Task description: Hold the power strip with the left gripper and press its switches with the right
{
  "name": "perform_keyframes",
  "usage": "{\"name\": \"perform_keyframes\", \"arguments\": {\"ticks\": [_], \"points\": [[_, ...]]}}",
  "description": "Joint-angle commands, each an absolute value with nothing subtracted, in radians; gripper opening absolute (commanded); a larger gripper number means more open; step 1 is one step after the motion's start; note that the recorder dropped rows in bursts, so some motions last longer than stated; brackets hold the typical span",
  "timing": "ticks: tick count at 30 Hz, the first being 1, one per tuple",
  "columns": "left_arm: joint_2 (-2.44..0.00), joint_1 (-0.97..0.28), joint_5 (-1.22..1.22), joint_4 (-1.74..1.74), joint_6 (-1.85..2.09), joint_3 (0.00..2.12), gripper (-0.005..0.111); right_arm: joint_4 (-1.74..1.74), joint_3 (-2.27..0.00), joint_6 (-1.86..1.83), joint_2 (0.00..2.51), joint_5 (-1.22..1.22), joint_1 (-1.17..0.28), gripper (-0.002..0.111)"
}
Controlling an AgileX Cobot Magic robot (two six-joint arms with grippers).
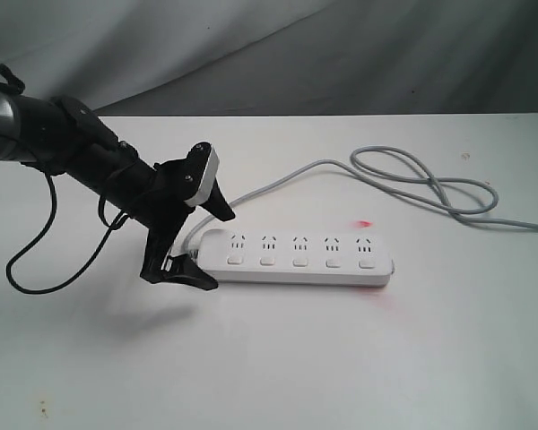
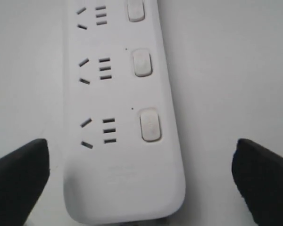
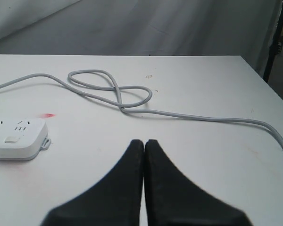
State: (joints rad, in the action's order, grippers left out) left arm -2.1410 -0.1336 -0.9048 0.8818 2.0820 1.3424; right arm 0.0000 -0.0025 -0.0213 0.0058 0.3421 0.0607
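Observation:
The white power strip (image 1: 296, 260) lies flat on the white table, its row of switches (image 1: 299, 262) facing the front. My left gripper (image 1: 213, 246) is open and straddles the strip's left, cord end, one jaw behind it and one in front. In the left wrist view, the black fingers (image 2: 19, 181) stand apart from the power strip (image 2: 122, 141) on both sides, with its switches (image 2: 150, 125) in plain sight. My right gripper (image 3: 144, 141) is shut and empty, out of the exterior view, hovering off the strip's far end (image 3: 16, 139).
The grey cord (image 1: 412, 175) loops across the table behind and to the right of the strip, also visible as the cord (image 3: 132, 94). A red mark (image 1: 363, 223) is on the table behind the strip. A black cable (image 1: 27, 260) hangs from the left arm. Table edge (image 3: 269, 89) is on the right.

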Motion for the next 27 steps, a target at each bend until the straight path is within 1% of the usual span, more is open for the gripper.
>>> {"name": "perform_keyframes", "arguments": {"ticks": [1,12,14,15,16,17,20,21,23,27], "points": [[-2.13,-0.139,-0.91,0.895,2.094,1.344,0.1,-0.006,0.0,-0.022,0.0,0.34,0.059,0.0],[-2.201,-0.139,-0.81,0.925,2.094,1.344,0.1,-0.006,0.0,-0.022,0.0,0.34,0.059,0.0],[-2.201,-0.139,-0.805,0.94,2.094,1.344,0.098,-0.006,0.0,-0.022,0.0,0.34,0.059,0.0],[-2.201,-0.139,-0.798,0.94,2.094,1.344,0.095,-0.006,0.0,-0.022,0.0,0.34,0.059,0.0],[-2.201,-0.139,-0.787,0.94,2.094,1.344,0.09,-0.006,0.0,-0.022,0.0,0.34,0.059,0.0],[-2.201,-0.139,-0.777,0.944,2.094,1.344,0.081,-0.006,0.0,-0.022,0.0,0.34,0.059,0.0],[-2.201,-0.139,-0.756,0.944,2.094,1.344,0.045,-0.006,0.0,-0.022,0.0,0.34,0.059,0.0],[-2.201,-0.139,-0.756,0.944,2.094,1.344,0.037,-0.006,0.0,-0.022,0.0,0.34,0.059,0.0],[-2.201,-0.139,-0.756,0.944,2.094,1.344,0.024,-0.006,0.0,-0.022,0.0,0.34,0.059,0.0],[-2.201,-0.139,-0.756,0.944,2.094,1.344,0.005,-0.006,0.0,-0.022,0.0,0.34,0.059,0.0]]}}
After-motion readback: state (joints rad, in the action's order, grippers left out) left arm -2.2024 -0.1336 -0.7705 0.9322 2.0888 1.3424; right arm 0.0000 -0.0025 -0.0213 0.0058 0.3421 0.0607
